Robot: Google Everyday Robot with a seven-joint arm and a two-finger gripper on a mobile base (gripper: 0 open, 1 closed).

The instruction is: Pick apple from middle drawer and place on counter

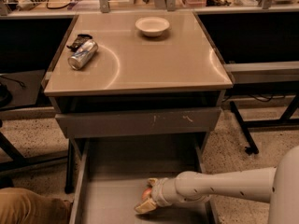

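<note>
The apple (146, 193) shows as a small red-orange patch on the floor of the open middle drawer (117, 199), near its front. My gripper (147, 196) reaches in from the right, low inside the drawer. Its tan fingers (144, 207) stand on either side of the apple, open around it. Most of the apple is hidden by the gripper. The counter (159, 55) is the glossy tan tabletop above the drawers.
A white bowl (152, 25) stands at the back of the counter. A silver soda can (83, 54) lies at its left with a dark object behind it. The grey scratched drawer front (140, 121) is shut above. Brown cloth (28, 209) is at the bottom left.
</note>
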